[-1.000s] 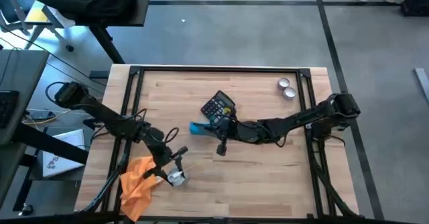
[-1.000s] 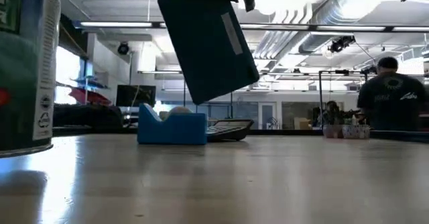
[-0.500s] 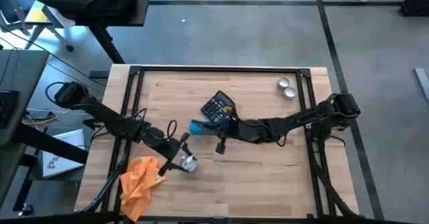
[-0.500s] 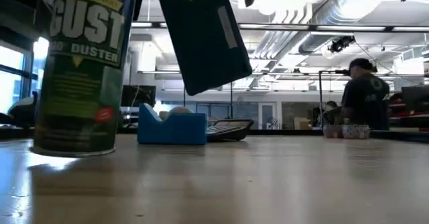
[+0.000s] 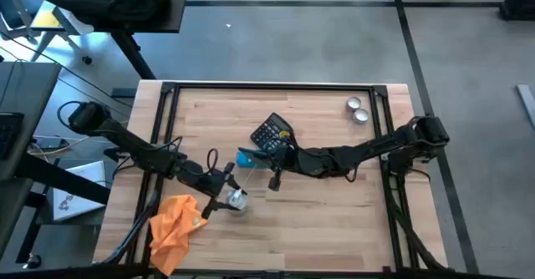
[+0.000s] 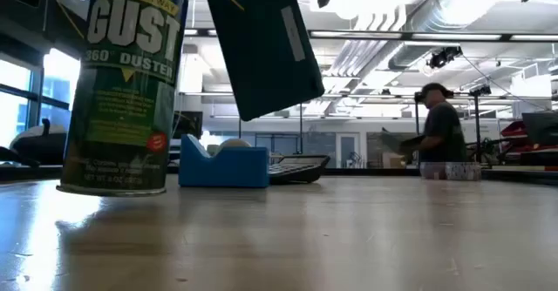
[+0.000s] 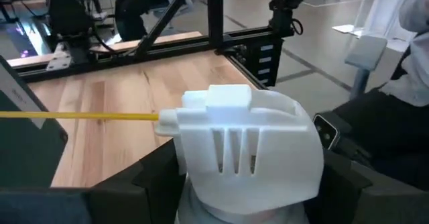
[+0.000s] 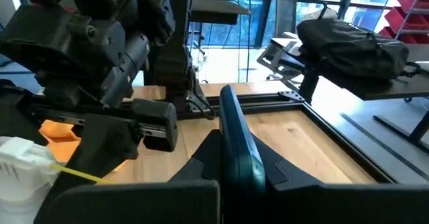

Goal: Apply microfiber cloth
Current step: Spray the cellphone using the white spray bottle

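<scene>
The orange microfiber cloth (image 5: 174, 226) lies crumpled on the table's near left part, with no gripper on it; the right wrist view catches it too (image 8: 62, 131). Just right of it, my left gripper (image 5: 223, 193) is shut on a green duster spray can (image 6: 122, 91) with a white nozzle cap (image 7: 244, 140) and a yellow straw. At mid-table my right gripper (image 5: 278, 172) is shut on a dark teal flat slab (image 6: 261, 47) that hangs above the table. My left gripper has the can between its two fingers (image 7: 154, 180), just below the white nozzle cap (image 7: 234, 184), coming roughly level from the table's left. The can stands upright; whether its base (image 6: 112, 188) touches the table I cannot tell. My right gripper pinches the slab's upper edge (image 8: 236, 158) between its two fingers, which lie on its two flat faces. The slab hangs below the fingers, tilted, its lower corner (image 6: 253, 112) clear of the table. In the low view the contact lies above the picture's edge.
A small blue tape dispenser and a black calculator (image 5: 272, 131) lie just behind the right gripper. Two small silver tins (image 5: 358, 110) sit at the far right. A black frame (image 5: 276, 85) runs along the table's edges. A person stands in the room beyond (image 6: 440, 125).
My left gripper has carried the spray can toward the table's right and slightly toward the far edge, away from the orange cloth; the can stays upright. The cloth lies where it was. The slab in my right gripper has tipped slightly.
</scene>
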